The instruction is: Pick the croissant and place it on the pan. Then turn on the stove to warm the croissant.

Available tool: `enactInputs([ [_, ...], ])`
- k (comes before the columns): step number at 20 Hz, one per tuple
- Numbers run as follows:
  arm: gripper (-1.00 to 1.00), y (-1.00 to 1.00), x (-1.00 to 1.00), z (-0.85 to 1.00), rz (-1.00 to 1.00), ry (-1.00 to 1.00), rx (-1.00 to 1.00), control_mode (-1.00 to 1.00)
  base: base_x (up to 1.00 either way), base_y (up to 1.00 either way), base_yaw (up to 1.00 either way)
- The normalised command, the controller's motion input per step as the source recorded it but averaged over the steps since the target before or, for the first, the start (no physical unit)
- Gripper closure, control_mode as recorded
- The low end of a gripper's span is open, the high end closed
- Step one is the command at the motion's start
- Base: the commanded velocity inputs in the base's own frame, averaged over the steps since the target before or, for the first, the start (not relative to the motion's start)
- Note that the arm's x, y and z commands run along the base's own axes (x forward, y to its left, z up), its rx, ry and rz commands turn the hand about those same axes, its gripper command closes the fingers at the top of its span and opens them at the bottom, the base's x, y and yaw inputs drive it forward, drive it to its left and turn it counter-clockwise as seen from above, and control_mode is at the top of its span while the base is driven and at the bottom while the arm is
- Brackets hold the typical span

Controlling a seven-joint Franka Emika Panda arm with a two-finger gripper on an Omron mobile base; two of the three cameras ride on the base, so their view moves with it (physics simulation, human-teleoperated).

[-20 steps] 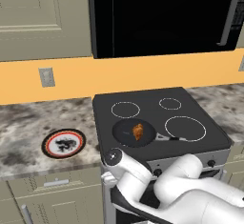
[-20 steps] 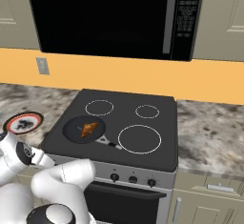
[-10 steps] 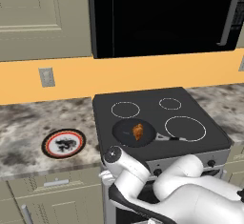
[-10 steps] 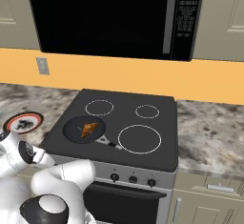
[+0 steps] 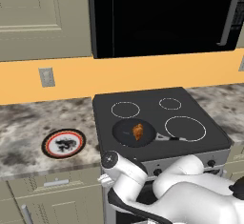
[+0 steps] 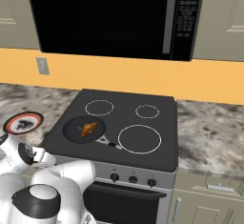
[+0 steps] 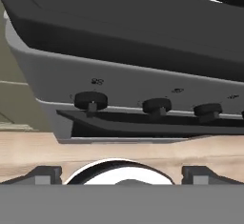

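Since a second ago the white arm has folded lower in front of the stove (image 5: 162, 118), while the croissant (image 5: 138, 131) and pan (image 5: 133, 133) have stayed where they were. That croissant lies inside the black pan, a little right of its centre, and the pan sits on the front-left burner ring of the cooktop with its short handle (image 5: 167, 138) pointing right toward the large front-right ring (image 5: 185, 128).

From the hand camera, the claw (image 7: 121, 173) looks at the stove's silver front panel from above and close up. Its two dark fingertips (image 7: 45, 174) stand wide apart at the bottom edge with nothing between them, so it is open. Three black knobs are lined up along the panel; the leftmost knob (image 7: 91, 100) lies above and slightly left of the gap between the tips, still apart from them.

On the marbled counter (image 5: 28, 132) left of the stove rests a red-rimmed plate (image 5: 64, 143). A black microwave (image 6: 114, 15) hangs above the cooktop.
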Motion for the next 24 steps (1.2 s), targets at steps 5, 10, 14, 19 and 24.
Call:
enactInputs([
  [5, -1.00, -0.45, 0.18, -0.30, 0.13, -0.06, 0.08, -1.00, 0.00, 0.00, 0.00],
  [10, -1.00, -0.58, 0.19, -0.33, 0.11, -0.05, 0.19, -1.00, 0.00, 0.00, 0.00],
  [14, -1.00, -0.74, 0.10, -0.37, 0.08, -0.06, 0.22, -1.00, 0.00, 0.00, 0.00],
  [19, -1.00, -0.81, 0.06, -0.45, 0.05, -0.07, 0.17, -1.00, 0.00, 0.00, 0.00],
  [24, -1.00, -0.95, 0.00, -0.58, 0.02, -0.08, 0.10, -1.00, 0.00, 0.00, 0.00],
])
